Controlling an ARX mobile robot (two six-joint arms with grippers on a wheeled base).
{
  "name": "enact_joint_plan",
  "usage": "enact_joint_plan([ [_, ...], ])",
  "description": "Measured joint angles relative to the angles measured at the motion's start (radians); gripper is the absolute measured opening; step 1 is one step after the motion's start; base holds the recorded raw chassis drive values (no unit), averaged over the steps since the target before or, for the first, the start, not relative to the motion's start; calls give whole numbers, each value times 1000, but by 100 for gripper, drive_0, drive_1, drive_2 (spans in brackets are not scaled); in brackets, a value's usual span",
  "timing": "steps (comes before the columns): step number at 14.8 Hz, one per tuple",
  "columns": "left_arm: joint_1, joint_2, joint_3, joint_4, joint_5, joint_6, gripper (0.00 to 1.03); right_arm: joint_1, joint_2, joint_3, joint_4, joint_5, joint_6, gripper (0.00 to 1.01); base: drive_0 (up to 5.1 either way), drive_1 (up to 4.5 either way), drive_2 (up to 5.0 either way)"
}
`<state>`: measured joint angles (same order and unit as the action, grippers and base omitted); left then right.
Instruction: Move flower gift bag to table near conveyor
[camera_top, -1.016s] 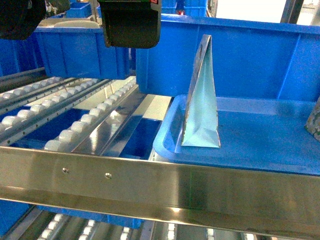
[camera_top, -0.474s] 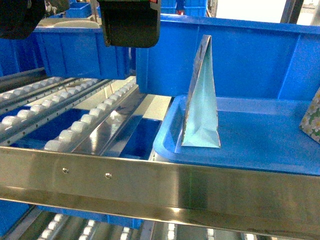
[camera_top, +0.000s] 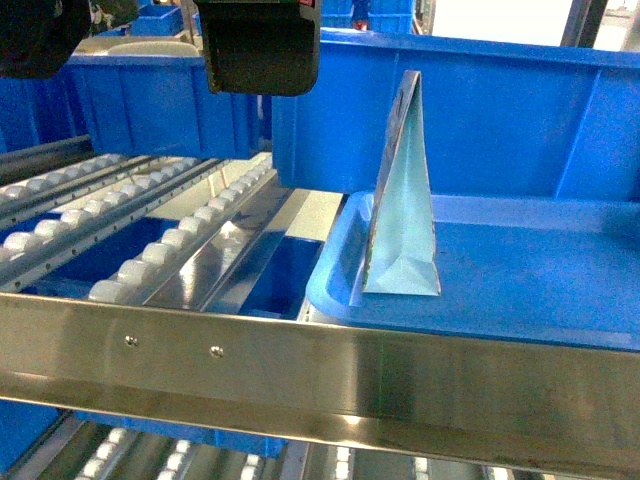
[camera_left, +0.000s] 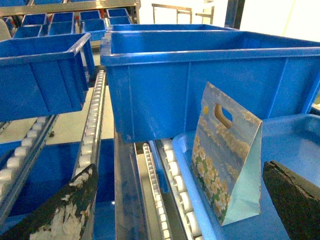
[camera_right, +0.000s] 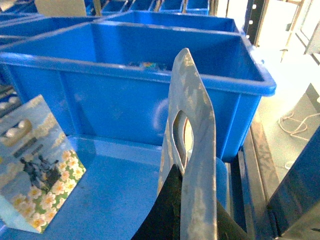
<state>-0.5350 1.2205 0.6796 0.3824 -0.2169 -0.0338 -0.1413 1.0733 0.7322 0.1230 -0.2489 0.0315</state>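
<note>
1. The setting is a storage rack, not a room with open floor. The conveyor is shiny steel, with sloping rails of small white rollers and a broad steel bar across the front.
2. Deep blue bins stand on the rollers at the back, with more of them in rows beyond. A shallow blue tray sits in front of the nearest bin, on the right half of the rack.
3. A second floral bag stands upright on the tray near its left rim. The head view shows its pale-blue wedge side. The left wrist view shows its flowered face and cut-out handle.
4. The left claw is spread wide. Its two worn black fingers sit at the bottom corners of the left wrist view. The second floral bag stands between and beyond them, touching neither.
5. The right claw is closed on the flower gift bag, with a black finger pressed to the bag's lower face. The bag is seen nearly edge-on, upright, with its handle slot showing. It is lifted above the tray, in front of a blue bin.
6. The second floral bag is low and well to the left of the held one.
</note>
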Motion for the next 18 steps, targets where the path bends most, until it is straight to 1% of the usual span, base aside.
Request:
enact_joint_plan([
  [1,0,0,0,0,0,0,98,-47,-82,2,-42,-59,-1,2,0,0,0],
  [2,0,0,0,0,0,0,98,-72,-128,2,-56,-93,-5,2,0,0,0],
  [4,0,0,0,0,0,0,98,-75,-144,2,-58,-105,-12,2,0,0,0],
  [5,-11,12,12,-3,0,2,98,-75,-134,0,-64,-105,-16,2,0,0,0],
  [6,-27,59,62,3,10,13,98,-75,-133,0,-63,-105,-17,2,0,0,0],
  [7,-41,116,127,13,45,21,98,-75,-135,0,-61,-108,-19,2,0,0,0],
  [8,-45,187,188,36,80,49,98,-75,-135,0,-63,-108,-21,2,0,0,0],
  [11,-18,376,324,34,113,150,98,-75,-135,0,-63,-108,-22,2,0,0,0],
  [13,-15,497,467,9,129,209,98,-75,-135,0,-63,-111,-21,2,0,0,0],
  [14,-17,533,521,-30,161,227,98,-75,-135,0,-63,-110,-22,2,0,0,0],
  [15,-22,562,551,-34,166,248,98,-75,-135,0,-63,-110,-22,2,0,0,0],
  [16,-26,592,580,-64,176,261,98,-75,-135,0,-62,-110,-22,2,0,0,0],
  [17,-27,623,603,-81,174,275,98,-75,-135,0,-63,-111,-22,2,0,0,0],
  [18,-33,634,604,-84,173,277,98,-75,-135,0,-63,-111,-22,2,0,0,0],
])
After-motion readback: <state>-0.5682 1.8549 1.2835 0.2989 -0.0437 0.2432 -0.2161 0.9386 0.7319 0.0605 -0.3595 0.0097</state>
